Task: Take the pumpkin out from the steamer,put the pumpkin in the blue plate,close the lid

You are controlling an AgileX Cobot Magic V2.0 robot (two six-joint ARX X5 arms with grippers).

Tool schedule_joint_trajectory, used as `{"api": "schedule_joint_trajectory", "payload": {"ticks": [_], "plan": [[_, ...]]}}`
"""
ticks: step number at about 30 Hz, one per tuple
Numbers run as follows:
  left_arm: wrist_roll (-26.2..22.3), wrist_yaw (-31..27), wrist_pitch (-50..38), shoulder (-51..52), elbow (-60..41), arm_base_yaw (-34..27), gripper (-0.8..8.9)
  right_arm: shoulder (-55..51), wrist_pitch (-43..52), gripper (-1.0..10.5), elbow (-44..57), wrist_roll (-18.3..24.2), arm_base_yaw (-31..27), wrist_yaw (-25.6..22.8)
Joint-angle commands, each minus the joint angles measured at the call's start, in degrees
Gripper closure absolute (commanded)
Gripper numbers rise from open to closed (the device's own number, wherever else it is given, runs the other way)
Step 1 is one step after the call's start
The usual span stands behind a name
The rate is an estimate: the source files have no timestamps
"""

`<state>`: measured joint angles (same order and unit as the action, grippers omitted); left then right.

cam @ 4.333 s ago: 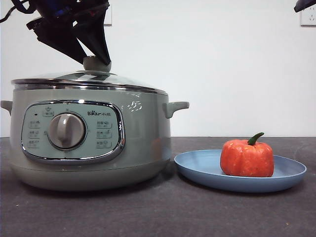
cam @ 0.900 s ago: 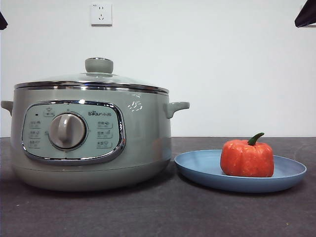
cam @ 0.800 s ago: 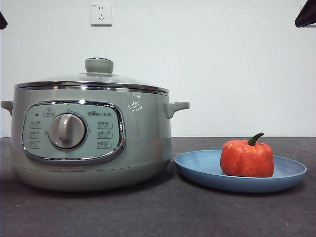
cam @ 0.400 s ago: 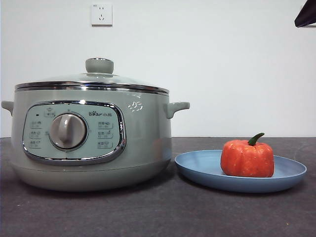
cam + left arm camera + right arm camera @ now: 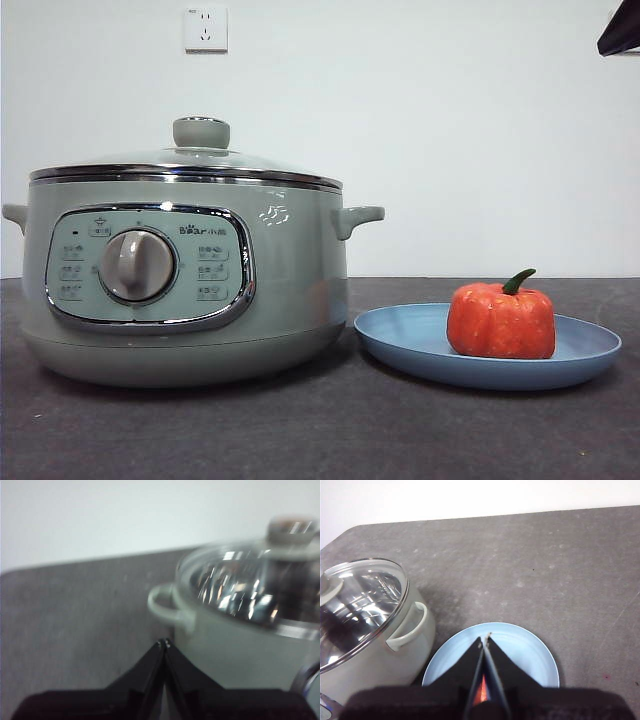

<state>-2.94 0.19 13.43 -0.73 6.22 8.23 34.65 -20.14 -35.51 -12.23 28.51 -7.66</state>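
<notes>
Front cam: I see the steamer (image 5: 185, 275) sitting on the dark tabletop (image 5: 320, 430), lid (image 5: 185, 165) seated flat on its chrome rim, pale green knob up top. Blue plate (image 5: 487, 348) is just beside the steamer on the side of its handle, small gap between them, not touching. Pumpkin (image 5: 501, 318) sits upright on the plate, green stem curving up.

Left tool (image 5: 164, 644): clenched, jaw tips meeting, nothing between them. It's off to the side of the steamer (image 5: 235, 635), near one side handle, not touching. Left wrist cam is blurry; lid (image 5: 255, 587) w/ knob visible on the pot.

Right tool (image 5: 484, 641): also clenched, tips together, empty. It hangs above the blue plate (image 5: 530, 652); a sliver of orange, the pumpkin (image 5: 481, 690), shows under the jaws, mostly hidden by them. Steamer (image 5: 367, 630) w/ lid (image 5: 360, 602) on is next to the plate in that cam too.

In front cam one arm shows only as a black tip at a top corner (image 5: 620, 30); can't tell which arm. Wall socket (image 5: 205, 28) on the white wall behind the steamer.
</notes>
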Motion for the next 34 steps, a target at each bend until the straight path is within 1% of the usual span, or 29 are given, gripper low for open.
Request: {"api": "schedule_joint_trajectory", "payload": {"ticks": [1,3,5,12,17,34], "plan": [[0.9,0.11,-2.95,0.28,-3.63,-1.05,8.16,-0.07,0.17,9.6,0.42,-0.35,0.04,-0.2],[1.99,0.09,-4.35,0.31,-5.62,-1.68,8.16,-0.07,0.15,9.6,0.42,-0.35,0.04,-0.2],[3.02,0.02,-3.78,0.31,-6.08,-2.36,8.16,-0.07,0.15,9.6,0.42,-0.35,0.04,-0.17],[3.72,0.11,-3.32,0.61,-6.08,-5.2,8.16,-0.07,0.15,9.6,0.42,-0.35,0.04,-0.17],[6.4,0.11,-2.93,0.61,-6.08,-6.62,8.16,-0.07,0.15,9.6,0.42,-0.35,0.04,-0.2],[6.36,-0.04,-2.95,0.61,-6.08,-6.75,8.16,-0.07,0.15,9.6,0.42,-0.35,0.04,-0.2]]}}
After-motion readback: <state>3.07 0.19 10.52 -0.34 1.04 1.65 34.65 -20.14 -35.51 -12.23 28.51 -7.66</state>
